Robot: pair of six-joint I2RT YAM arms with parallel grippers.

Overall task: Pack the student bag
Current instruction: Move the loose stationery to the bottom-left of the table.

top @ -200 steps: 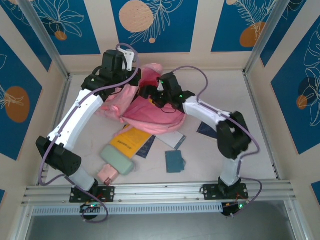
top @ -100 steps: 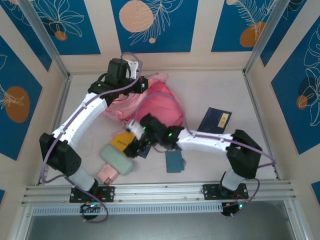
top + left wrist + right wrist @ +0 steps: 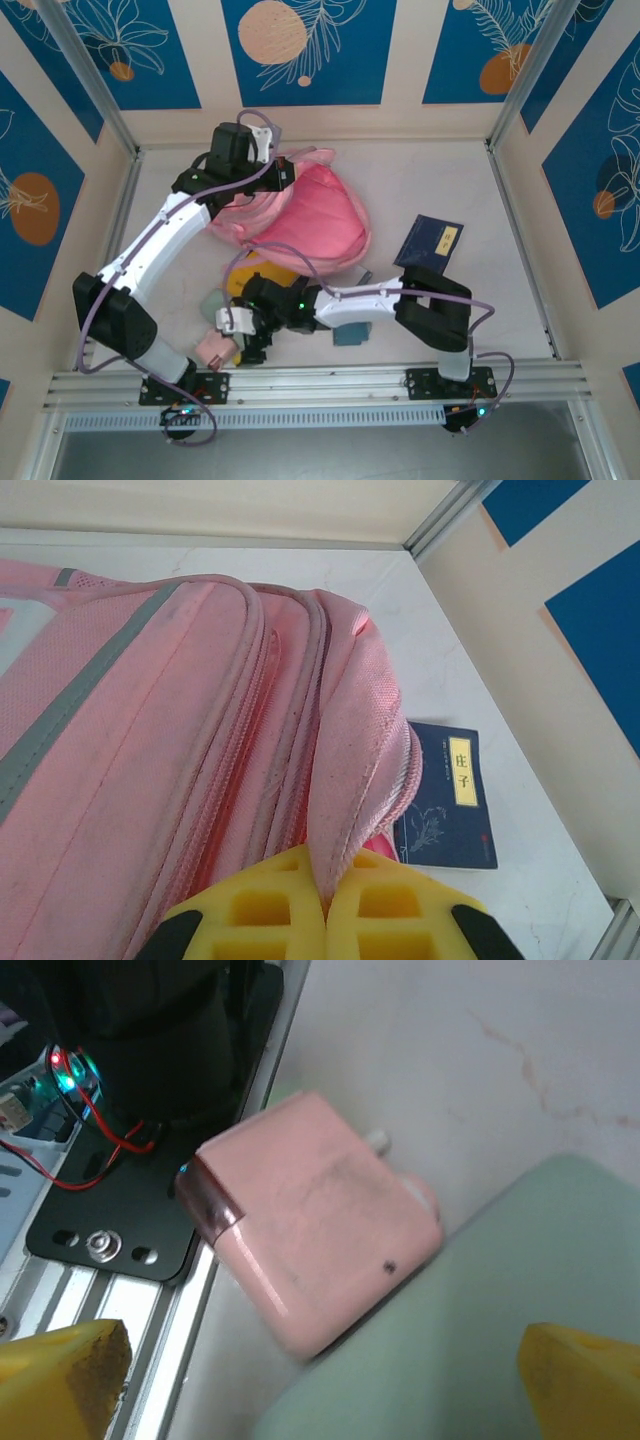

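Now the right pincer (image 3: 243, 328) had swung from the student bag (image 3: 300, 215) to the counter's (image 3: 450, 180) near edge. Its jaws were wide over a pink box (image 3: 310, 1250), likely next to pack. The left pincer (image 3: 325, 920) stayed clamped on the bag's rim, far left.
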